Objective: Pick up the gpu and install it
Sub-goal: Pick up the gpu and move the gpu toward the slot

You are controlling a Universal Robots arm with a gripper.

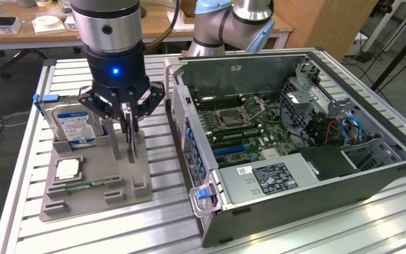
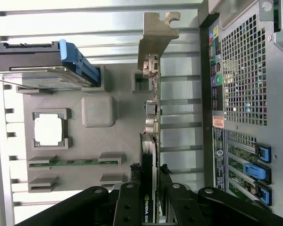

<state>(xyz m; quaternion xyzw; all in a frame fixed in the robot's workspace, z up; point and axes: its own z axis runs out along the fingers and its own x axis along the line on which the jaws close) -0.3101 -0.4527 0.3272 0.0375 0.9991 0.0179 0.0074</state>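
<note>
Beside the case wall (image 2: 240, 70), gpu (image 2: 150, 150) in gripper (image 2: 150, 169)

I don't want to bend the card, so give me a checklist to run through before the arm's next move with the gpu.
1. The gripper is closed on the gpu: ok.
2. The gpu stands upright on its edge: ok.
3. The gpu is lifted free of the grey holder: cannot tell.
4. The hard drive sits apart from the gpu: ok.
5. The computer case is open, with the motherboard exposed: ok.
</note>
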